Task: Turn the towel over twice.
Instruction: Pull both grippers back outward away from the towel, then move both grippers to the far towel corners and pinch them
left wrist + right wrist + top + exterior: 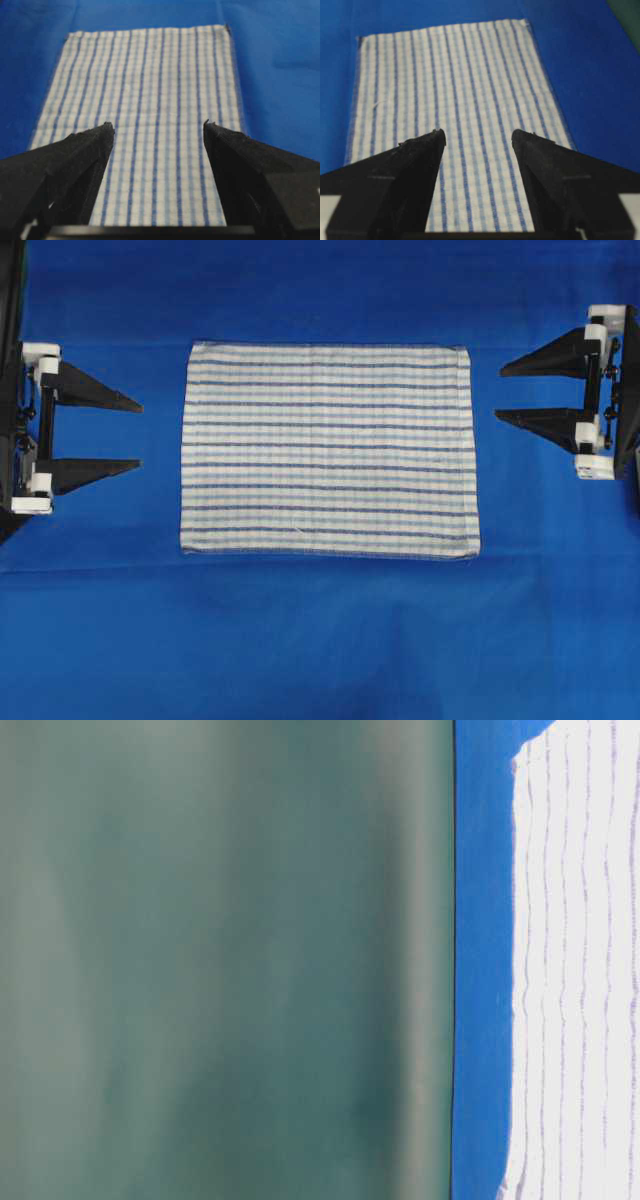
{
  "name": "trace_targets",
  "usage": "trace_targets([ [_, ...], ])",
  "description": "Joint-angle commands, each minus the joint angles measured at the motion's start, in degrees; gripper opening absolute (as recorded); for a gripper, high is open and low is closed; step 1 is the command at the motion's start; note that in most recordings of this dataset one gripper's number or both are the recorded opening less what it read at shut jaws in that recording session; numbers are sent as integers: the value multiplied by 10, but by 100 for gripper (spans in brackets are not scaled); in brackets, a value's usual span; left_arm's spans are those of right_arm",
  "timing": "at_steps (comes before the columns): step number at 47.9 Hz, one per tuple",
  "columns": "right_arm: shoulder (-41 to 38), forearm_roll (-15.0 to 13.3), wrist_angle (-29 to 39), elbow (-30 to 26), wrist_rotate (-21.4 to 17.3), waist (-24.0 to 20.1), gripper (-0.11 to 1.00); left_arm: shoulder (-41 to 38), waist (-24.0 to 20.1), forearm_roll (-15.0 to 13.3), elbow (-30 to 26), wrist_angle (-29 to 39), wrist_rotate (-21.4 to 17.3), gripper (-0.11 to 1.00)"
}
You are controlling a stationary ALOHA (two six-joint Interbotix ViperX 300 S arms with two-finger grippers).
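Note:
The towel (328, 450) lies flat and spread out on the blue sheet, white with thin blue stripes, hemmed at its edges. It also fills the middle of the left wrist view (150, 105) and the right wrist view (455, 90), and its edge shows in the table-level view (575, 970). My left gripper (140, 435) stands open just off the towel's left edge, fingers pointing at it, nothing between them (159, 129). My right gripper (500, 392) stands open off the towel's right edge, apart from it, likewise holding nothing (478, 136).
A plain blue sheet (320, 640) covers the whole table, with faint creases near the front. A blurred grey-green wall (220, 960) stands behind the table. A strip of blue sheet lies between each gripper and the towel.

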State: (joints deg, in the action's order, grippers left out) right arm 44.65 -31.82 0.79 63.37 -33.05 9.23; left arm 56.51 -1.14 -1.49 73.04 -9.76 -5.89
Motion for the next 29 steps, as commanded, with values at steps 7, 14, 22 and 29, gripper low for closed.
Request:
trace_targets([
  [7, -30, 1, -7, -8, -2, 47, 62, -22, -40, 0, -2, -27, -4, 68],
  [14, -91, 0, -27, -14, -2, 94, 62, -66, -80, 1, 4, -66, -6, 68],
  [22, -175, -1, -68, -27, -2, 138, 62, -148, -130, 1, 10, -114, -7, 69],
  [29, -257, -1, -88, -40, 2, 176, 62, -238, -175, 1, 6, -157, -7, 73],
])
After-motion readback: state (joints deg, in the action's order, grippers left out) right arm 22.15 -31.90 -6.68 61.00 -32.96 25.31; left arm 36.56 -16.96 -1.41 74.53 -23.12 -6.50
